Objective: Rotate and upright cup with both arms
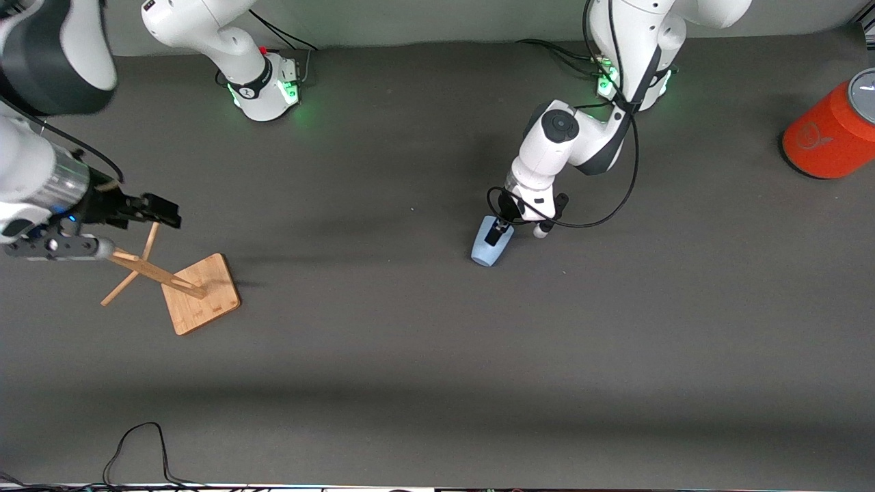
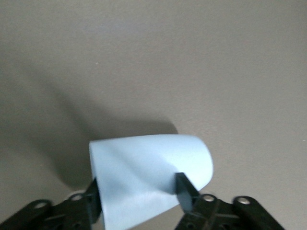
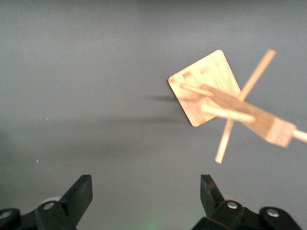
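The light-blue cup (image 1: 487, 247) is tilted on its side near the middle of the table, toward the left arm's end. My left gripper (image 1: 497, 234) comes down on it from above. In the left wrist view the black fingers (image 2: 184, 189) are on both sides of the cup (image 2: 148, 172) near its wide end, and the gripper is closing on it. I cannot tell whether the cup rests on the table. My right gripper (image 1: 160, 212) hangs open and empty over the wooden stand at the right arm's end; its fingertips (image 3: 82, 188) stand wide apart.
A wooden stand with a square base (image 1: 200, 292) and crossed pegs stands below the right gripper; it also shows in the right wrist view (image 3: 206, 86). A large orange cylinder (image 1: 830, 133) stands at the left arm's end. A black cable (image 1: 137, 444) lies by the table's front edge.
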Robot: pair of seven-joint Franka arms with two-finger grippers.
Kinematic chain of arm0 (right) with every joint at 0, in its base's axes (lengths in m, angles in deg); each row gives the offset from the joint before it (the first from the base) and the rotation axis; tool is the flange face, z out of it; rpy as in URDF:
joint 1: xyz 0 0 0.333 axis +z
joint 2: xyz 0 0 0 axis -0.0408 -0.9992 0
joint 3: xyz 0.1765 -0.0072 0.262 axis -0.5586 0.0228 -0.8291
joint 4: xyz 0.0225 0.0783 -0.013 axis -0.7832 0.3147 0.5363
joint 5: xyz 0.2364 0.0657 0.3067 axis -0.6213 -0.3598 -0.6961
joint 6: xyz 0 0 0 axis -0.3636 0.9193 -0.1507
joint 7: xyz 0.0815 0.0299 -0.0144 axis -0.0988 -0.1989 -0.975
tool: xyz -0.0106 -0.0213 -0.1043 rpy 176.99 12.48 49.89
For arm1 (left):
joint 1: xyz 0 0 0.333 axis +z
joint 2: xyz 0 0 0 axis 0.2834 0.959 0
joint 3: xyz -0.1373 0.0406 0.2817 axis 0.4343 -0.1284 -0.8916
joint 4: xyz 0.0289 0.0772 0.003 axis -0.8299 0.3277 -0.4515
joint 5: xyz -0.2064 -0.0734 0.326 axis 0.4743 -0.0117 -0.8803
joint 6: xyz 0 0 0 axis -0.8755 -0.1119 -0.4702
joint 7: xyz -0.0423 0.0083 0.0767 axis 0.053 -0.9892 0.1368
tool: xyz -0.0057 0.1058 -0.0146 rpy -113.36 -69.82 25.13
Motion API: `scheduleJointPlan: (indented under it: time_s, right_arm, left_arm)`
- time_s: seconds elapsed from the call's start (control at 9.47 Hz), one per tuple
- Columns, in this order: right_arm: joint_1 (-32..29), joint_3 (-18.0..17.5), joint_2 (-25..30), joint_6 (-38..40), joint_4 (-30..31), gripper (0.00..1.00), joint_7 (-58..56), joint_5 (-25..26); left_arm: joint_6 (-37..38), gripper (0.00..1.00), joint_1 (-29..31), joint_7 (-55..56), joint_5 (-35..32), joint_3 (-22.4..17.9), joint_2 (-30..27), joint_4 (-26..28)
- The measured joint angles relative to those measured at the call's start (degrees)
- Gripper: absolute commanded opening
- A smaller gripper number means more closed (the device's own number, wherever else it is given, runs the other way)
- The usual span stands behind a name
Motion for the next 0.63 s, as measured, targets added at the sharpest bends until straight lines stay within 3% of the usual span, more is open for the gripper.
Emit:
scheduleJointPlan:
  time_s: [0.32,0.53,0.63]
  right_arm:
    - [-16.0,-16.1,6.0,-1.4,6.1,1.0,-0.1,1.3]
    - [-22.1,-24.7,6.5,-2.4,7.2,1.0,-1.5,1.8]
    - [-22.5,-25.6,6.5,-2.5,7.1,1.0,-2.3,1.8]
  left_arm:
    - [1.6,0.0,0.0,0.0,-0.3,-0.6,-0.1,-2.2]
    - [13.7,0.0,0.0,0.0,-1.4,-1.4,-0.3,-8.7]
    - [23.1,0.0,0.0,-0.1,-3.7,-1.8,-0.3,-13.9]
